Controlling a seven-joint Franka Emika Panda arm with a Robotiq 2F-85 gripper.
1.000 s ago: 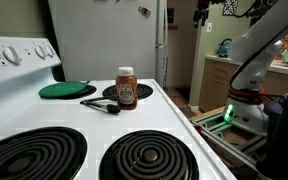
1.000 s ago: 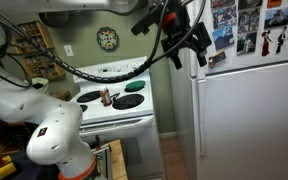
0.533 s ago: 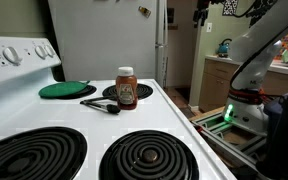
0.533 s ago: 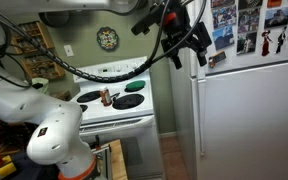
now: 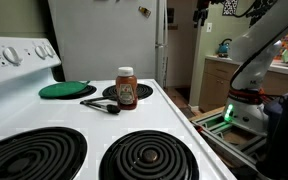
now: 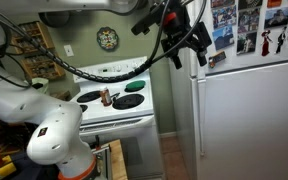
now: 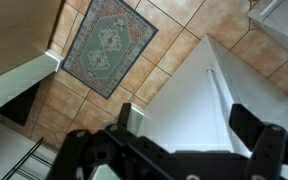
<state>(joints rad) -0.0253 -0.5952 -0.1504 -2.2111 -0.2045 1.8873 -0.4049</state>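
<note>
Nil by way of change over the last second: checked against the earlier pictures, with gripper [image 6: 191, 36], fingers [image 7: 264, 135] and every item in the room found in the same places. Taken as a stationary hold, no contact made, nothing picked up or set down.

Gripper raised high beside the top front corner of the refrigerator [image 6: 246, 110], near it but not seen touching. Fingers spread wide in the wrist view, nothing between them. Seen past them a white edge of the refrigerator, the tiled floor [image 7: 174, 45] and a patterned rug [image 7: 106, 45] far below.

Refrigerator recorded as the nearest thing to the gripper: upright, doors shut, papers and pictures fixed to the front in an exterior view.

Well apart from the gripper, on the white stove top [image 5: 79, 118]:
- a labelled jar [image 5: 126, 88], upright, toward the back;
- a black utensil [image 5: 99, 103] lying just beside the jar, contact not determinable;
- a green round pad [image 5: 66, 89] lying flat behind.

Two coil burners [image 5: 149, 158] bare at the front. All untouched.
</note>
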